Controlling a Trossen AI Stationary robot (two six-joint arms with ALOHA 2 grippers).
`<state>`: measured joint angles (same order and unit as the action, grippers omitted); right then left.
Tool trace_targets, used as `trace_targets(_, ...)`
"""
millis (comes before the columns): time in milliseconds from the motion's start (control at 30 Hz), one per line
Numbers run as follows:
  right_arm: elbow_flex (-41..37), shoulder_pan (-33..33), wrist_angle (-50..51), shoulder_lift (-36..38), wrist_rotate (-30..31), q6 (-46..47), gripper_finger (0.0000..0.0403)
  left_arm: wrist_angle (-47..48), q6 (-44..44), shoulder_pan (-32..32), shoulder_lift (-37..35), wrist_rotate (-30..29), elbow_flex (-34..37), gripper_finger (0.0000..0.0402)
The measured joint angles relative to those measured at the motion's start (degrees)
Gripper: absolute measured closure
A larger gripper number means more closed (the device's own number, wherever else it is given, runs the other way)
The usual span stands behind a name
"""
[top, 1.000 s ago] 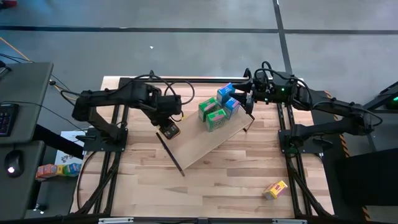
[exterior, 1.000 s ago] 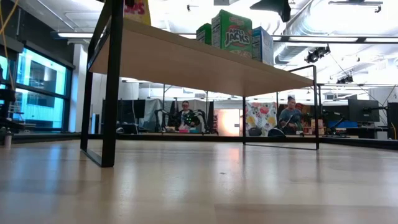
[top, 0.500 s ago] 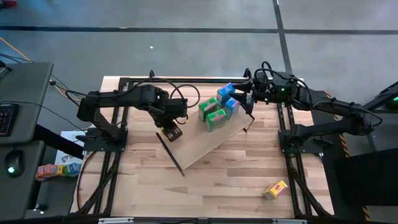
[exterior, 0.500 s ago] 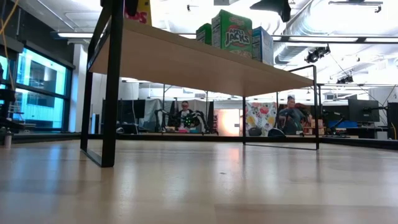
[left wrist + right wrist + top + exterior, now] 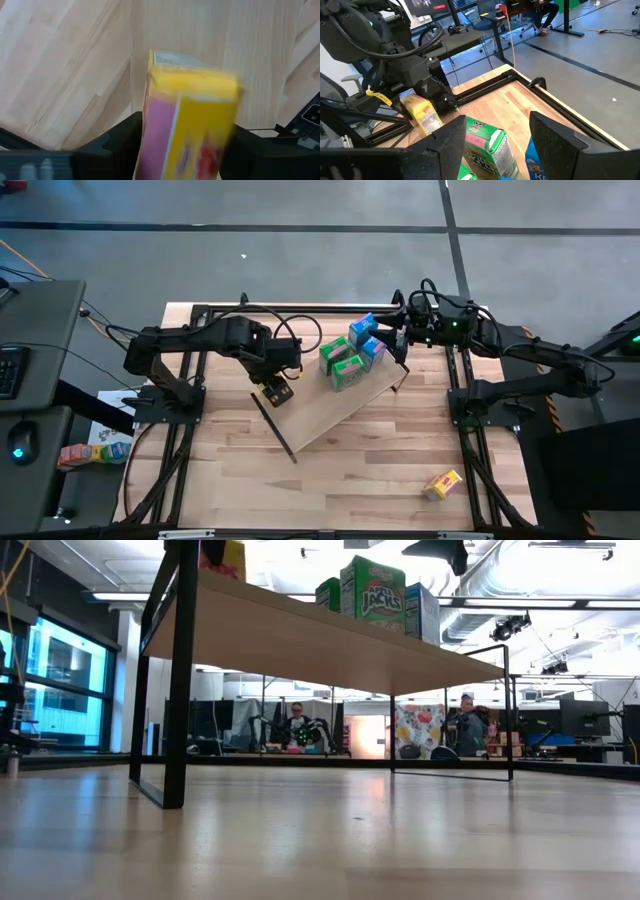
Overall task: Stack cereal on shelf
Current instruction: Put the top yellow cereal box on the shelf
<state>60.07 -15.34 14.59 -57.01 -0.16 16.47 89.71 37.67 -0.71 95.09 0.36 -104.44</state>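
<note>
The shelf (image 5: 322,415) is a pale board lying slantwise on the table, seen from below in the low view (image 5: 330,640). Two green boxes (image 5: 341,363) and two blue boxes (image 5: 366,340) stand on its right half. My left gripper (image 5: 275,390) is over the shelf's left end, opening around a yellow cereal box (image 5: 192,120), which also shows in the low view (image 5: 230,558). A second yellow box (image 5: 442,483) lies on the table near the right near corner. My right gripper (image 5: 398,345) is open at the shelf's far right end, beside the blue boxes. My left gripper is letting go of the yellow box between its two fingers (image 5: 120,142), one on each opposite side (image 5: 160,140). The fingers come from above, pointing down at the shelf board (image 5: 200,30). The box stands upright below them; whether its lower end rests on the board I cannot tell.
Black brackets (image 5: 180,670) carry the shelf's short ends. A black frame (image 5: 300,308) runs along the table's far and side edges. Bare shelf board lies between the yellow box and the green boxes (image 5: 482,145). People sit in the room beyond the table (image 5: 297,725).
My left gripper, with the yellow box, has stayed nearly in place at the shelf's left end, but has opened wider. The right arm has kept still.
</note>
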Motion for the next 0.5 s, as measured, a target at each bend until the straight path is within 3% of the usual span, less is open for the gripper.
trace_targets(333,0.0,0.0,0.0,0.0,0.52,0.0,0.0194,0.08,-2.08,0.4,-0.17,0.88,-0.16,0.0165)
trace_targets(500,0.0,0.0,0.0,0.0,0.57,0.0,0.0194,0.1,-4.85,1.74,-0.26,2.39,-4.58,0.0165)
